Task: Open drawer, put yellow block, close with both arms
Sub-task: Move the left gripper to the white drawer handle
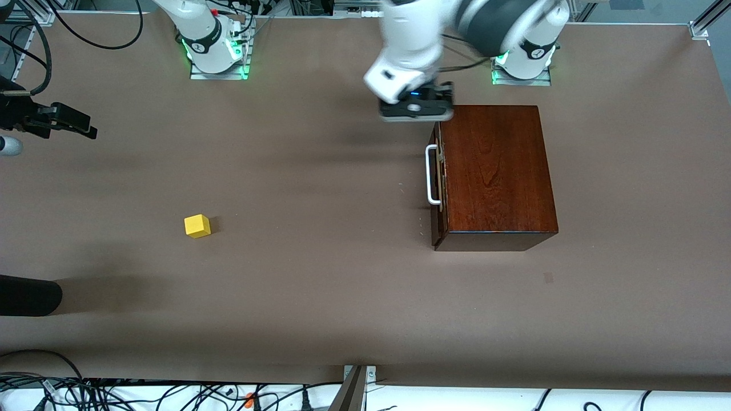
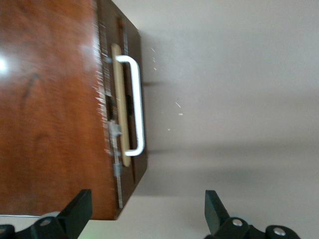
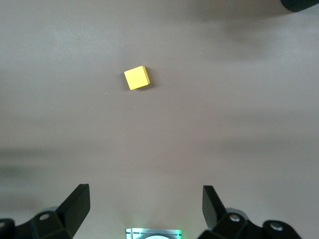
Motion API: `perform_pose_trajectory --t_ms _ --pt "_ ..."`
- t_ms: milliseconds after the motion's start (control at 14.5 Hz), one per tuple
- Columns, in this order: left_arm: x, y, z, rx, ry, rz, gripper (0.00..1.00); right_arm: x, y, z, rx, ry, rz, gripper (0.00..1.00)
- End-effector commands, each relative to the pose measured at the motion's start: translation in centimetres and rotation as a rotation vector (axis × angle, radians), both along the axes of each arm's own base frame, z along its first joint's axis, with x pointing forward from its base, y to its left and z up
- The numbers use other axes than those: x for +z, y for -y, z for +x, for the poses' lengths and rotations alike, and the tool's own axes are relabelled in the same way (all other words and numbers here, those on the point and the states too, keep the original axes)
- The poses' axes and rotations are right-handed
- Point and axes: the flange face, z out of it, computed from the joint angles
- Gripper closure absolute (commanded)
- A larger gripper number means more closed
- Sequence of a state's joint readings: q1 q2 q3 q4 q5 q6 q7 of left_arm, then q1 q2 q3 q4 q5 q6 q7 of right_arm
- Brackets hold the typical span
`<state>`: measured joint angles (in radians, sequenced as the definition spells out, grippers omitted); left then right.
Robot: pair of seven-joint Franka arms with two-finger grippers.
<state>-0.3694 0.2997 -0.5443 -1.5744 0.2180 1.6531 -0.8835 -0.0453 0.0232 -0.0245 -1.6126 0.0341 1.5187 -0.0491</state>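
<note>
The dark mahogany box (image 1: 497, 171) stands toward the left arm's end of the table. Its drawer (image 1: 438, 188) is shut, and the white handle (image 1: 431, 174) faces the table's middle. My left gripper (image 1: 417, 108) hovers over the table by the box's corner nearest the bases. In the left wrist view it (image 2: 147, 216) is open and empty, with the handle (image 2: 137, 104) and box (image 2: 50, 109) below. The yellow block (image 1: 197, 225) lies alone toward the right arm's end. My right gripper (image 3: 145, 209) is open and empty, high above the table, off from the block (image 3: 137, 78) toward the bases.
My right gripper (image 1: 51, 120) juts into the front view at the right arm's end. A dark rounded object (image 1: 28, 295) lies nearer the front camera. Cables and a metal bracket (image 1: 357, 388) line the front edge.
</note>
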Motion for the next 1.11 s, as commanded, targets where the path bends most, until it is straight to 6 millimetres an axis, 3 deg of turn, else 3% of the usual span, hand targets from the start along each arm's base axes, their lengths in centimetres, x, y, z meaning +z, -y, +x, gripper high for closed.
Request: perform_pose_trajectory --t_ms 0,277,623,1038 --pt "-4.2 1.9 0.5 -0.068 0.009 0.058 0.00 0.5 0.1 -0.3 -0.008 -0.003 -0.001 0.00" --pt "-7.8 1.0 2.0 -0.152 -0.054 0.075 0.00 0.5 0.1 -0.3 -0.008 -0.003 -0.001 0.00" --pt "-12.5 -1.0 5.1 -0.133 -0.034 0.088 0.00 0.5 0.0 -0.3 -0.006 -0.003 -0.001 0.00" --pt "-16.0 -2.0 4.6 -0.105 0.017 0.122 0.00 0.5 0.1 -0.3 -0.008 -0.003 -0.001 0.00"
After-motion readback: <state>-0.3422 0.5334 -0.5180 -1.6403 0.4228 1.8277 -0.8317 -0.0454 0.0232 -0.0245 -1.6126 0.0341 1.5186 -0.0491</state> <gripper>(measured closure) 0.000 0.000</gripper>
